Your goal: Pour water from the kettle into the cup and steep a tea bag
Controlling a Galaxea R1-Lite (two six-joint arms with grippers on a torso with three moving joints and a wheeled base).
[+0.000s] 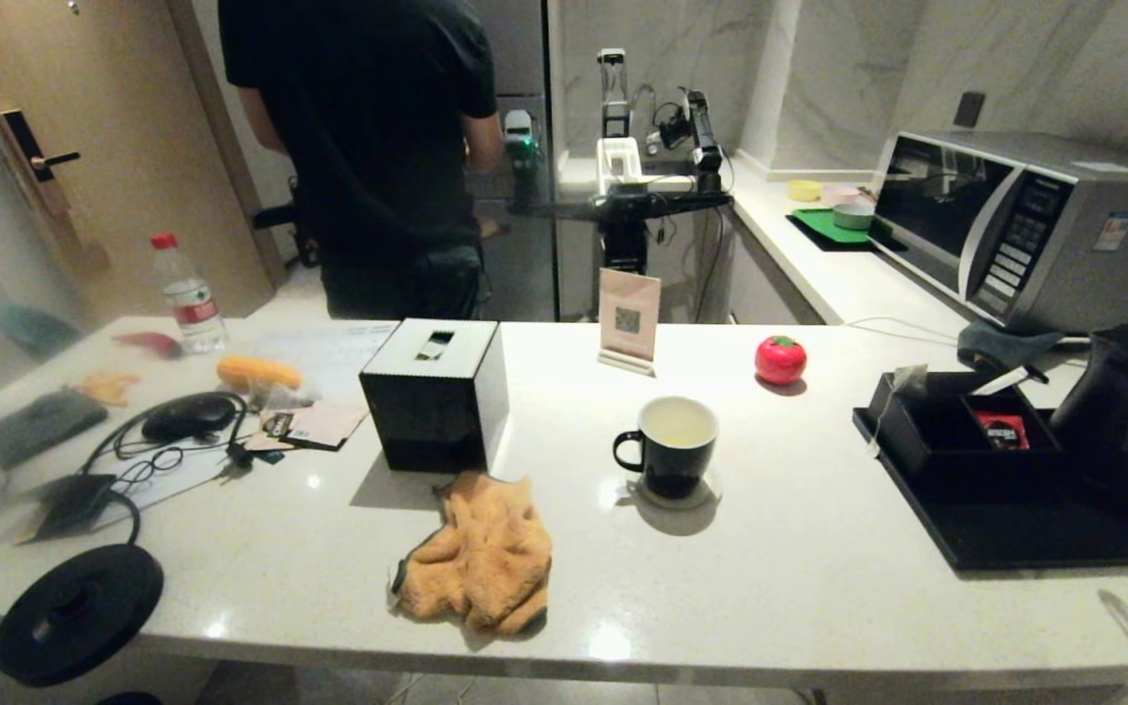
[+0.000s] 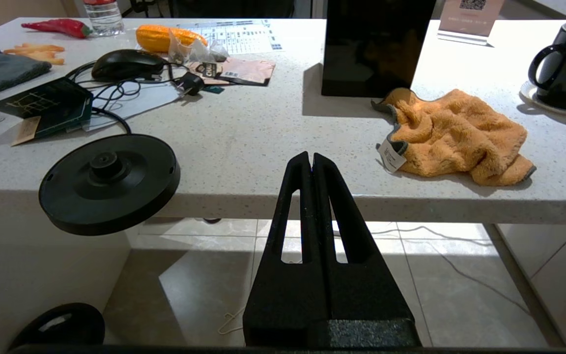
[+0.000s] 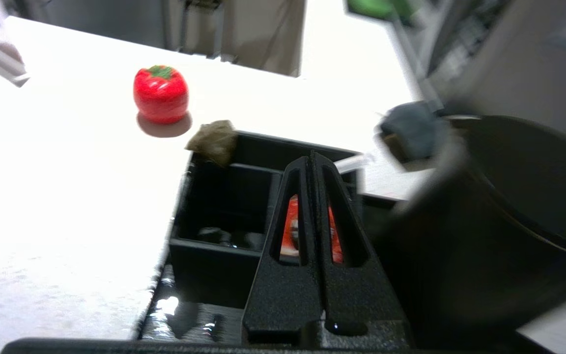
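The cup (image 1: 670, 446), a black mug with a white inside, stands on a small coaster mid-table, also in the left wrist view (image 2: 565, 69); I cannot tell whether it holds water. The black kettle (image 1: 1124, 401) stands at the far right on a black tray (image 1: 1005, 539). The tea bag (image 1: 909, 382) hangs over the corner of a black organiser box (image 1: 936, 441), its string trailing down outside. My right gripper (image 3: 311, 156) is shut and empty, hovering over the tray beside the kettle (image 3: 509, 221), short of the tea bag (image 3: 214, 140). My left gripper (image 2: 311, 156) is shut and empty, raised before the table's front edge.
A red sachet (image 1: 1002, 429) lies in the organiser. An orange cloth (image 1: 481, 553), a black tissue box (image 1: 432, 392), a red tomato (image 1: 780, 359) and a card stand (image 1: 629, 318) surround the cup. The round kettle base (image 1: 77, 612) overhangs the front left edge. A person (image 1: 368, 147) stands behind.
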